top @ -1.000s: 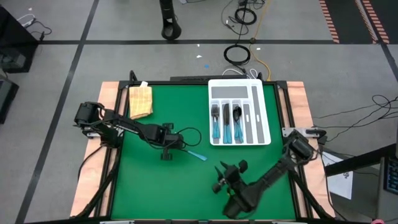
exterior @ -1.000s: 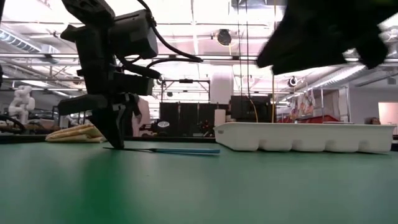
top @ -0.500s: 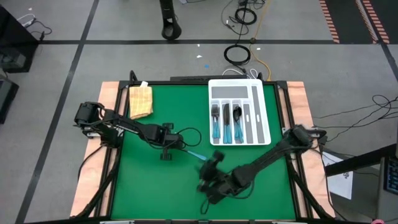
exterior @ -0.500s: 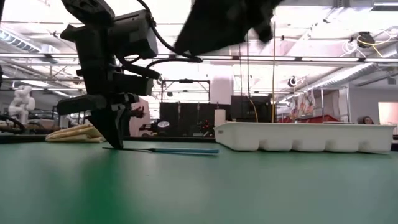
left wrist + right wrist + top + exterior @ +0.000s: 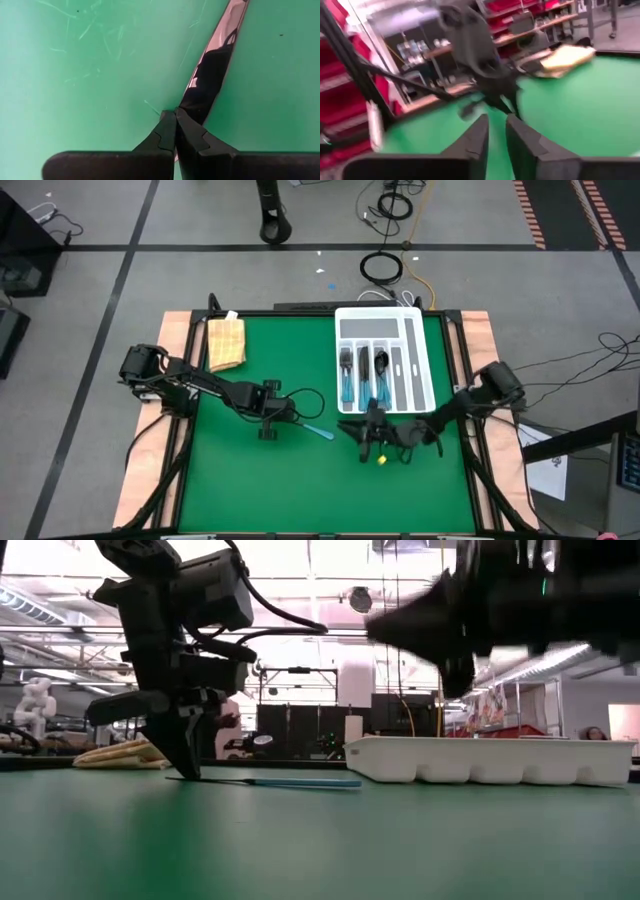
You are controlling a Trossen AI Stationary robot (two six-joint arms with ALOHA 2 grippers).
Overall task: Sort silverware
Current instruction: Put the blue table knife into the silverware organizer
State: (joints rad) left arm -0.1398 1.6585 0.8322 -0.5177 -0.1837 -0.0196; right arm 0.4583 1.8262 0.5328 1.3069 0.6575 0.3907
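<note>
A: While the high view lays out the whole green tabletop (image 5: 240, 490), can you see what the left tool (image 5: 277, 420) is doing there?

B: Only roughly. It sits near the middle of the tabletop, at the dark end of a knife with a light-blue plastic handle (image 5: 318, 430). The left wrist view settles it: the two dark fingertips (image 5: 167, 131) are pressed together on the shiny, mirror-like blade (image 5: 212, 70), which lies flat on the green surface.

A: And the low view?

B: It shows that knife (image 5: 290, 781) lying level on the tabletop, the left tool (image 5: 188, 762) pointing straight down onto its dark end, the blue handle stretching toward the white plastic compartmented tray (image 5: 490, 760).

A: Where is the rest of the silverware?

B: From above, in the tray (image 5: 425, 395) at the far side: blue-handled pieces with dark heads (image 5: 362, 375) stand in three neighbouring slots. The low view hides them behind the tray wall.

A: The right tool (image 5: 372, 438)?

B: It hangs above the tabletop just in front of the tray, empty as far as I can see. In its wrist view the fingers (image 5: 525, 145) stand a narrow gap apart, nothing between them, with the left arm blurred beyond.

A: Anything else?

B: A folded yellow cloth (image 5: 226, 342) at the far left corner. No writing is readable anywhere.
</note>
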